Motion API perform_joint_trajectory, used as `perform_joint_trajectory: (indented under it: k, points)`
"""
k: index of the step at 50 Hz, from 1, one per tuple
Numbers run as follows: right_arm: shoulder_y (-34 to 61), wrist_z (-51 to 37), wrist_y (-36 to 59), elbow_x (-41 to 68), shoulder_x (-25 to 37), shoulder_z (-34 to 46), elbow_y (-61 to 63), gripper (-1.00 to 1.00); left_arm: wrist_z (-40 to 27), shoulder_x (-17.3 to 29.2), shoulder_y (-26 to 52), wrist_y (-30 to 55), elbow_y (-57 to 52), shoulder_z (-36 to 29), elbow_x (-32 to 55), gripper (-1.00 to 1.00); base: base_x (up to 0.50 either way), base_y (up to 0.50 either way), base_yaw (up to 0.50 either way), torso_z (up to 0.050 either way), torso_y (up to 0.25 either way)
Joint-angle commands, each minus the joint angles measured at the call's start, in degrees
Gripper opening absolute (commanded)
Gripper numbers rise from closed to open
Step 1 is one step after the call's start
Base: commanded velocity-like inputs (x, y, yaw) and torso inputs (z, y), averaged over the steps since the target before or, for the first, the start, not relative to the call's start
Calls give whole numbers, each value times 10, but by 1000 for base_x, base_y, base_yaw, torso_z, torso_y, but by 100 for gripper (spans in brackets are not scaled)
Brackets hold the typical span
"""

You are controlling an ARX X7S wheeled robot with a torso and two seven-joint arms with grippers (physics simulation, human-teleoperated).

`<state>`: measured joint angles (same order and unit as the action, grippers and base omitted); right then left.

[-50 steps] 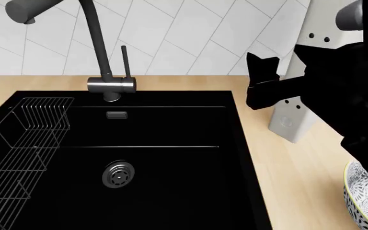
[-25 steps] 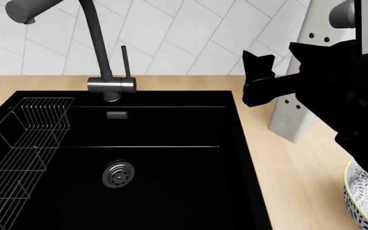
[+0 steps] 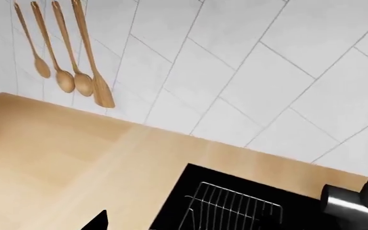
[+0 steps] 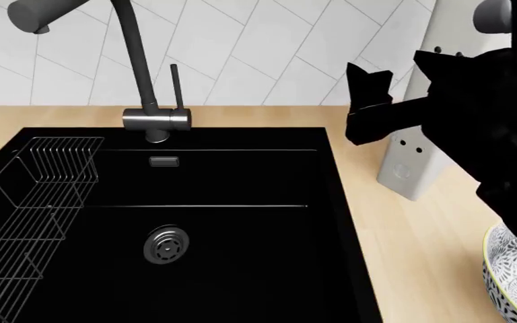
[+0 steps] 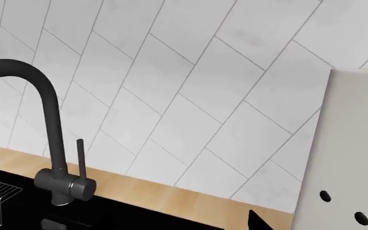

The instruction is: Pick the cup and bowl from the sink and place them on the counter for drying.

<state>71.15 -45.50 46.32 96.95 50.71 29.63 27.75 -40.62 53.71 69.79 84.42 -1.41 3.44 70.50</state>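
Note:
The black sink (image 4: 240, 269) holds no dishes in the part I see; its round drain (image 4: 165, 243) is bare. The bowl (image 4: 514, 279), white with grey speckle, stands on the counter (image 4: 411, 235) at the lower right, partly cut off by the frame edge. The cup is out of view. My right gripper (image 4: 400, 73) is open and empty above the counter, right of the sink's back corner. My left gripper shows only one dark fingertip (image 3: 97, 221) over the counter left of the sink, jaws wide and nothing between them.
The dark gooseneck faucet (image 4: 142, 81) rises behind the sink. The wire rack (image 4: 25, 202) hangs on the sink's left side. A white upright holder (image 4: 411, 168) stands on the counter behind my right arm. Wooden spoons (image 3: 75, 57) hang on the tiled wall.
My right gripper has risen a little and drifted slightly, staying open. The bowl and sink have not changed.

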Motion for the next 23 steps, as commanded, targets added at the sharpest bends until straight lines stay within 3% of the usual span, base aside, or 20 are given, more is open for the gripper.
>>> perform_joint_trajectory:
  k: [1,6,12,23]
  points:
    - [-2,12,-10,-16,-5,-9,3,100,38,-61,55,-30,9,-67,-3,100,0,0,0,0,0]
    - [1,7,-9,-10,-5,-10,7,100,86,-66,76,-44,7,-104,-16,100,0,0,0,0,0]
    - [10,-11,-5,5,-6,-9,9,100,97,-83,101,-54,29,-125,-30,100,0,0,0,0,0]
    - [33,-34,8,29,-8,-4,14,100,106,-89,62,-62,-4,-129,-10,100,0,0,0,0,0]
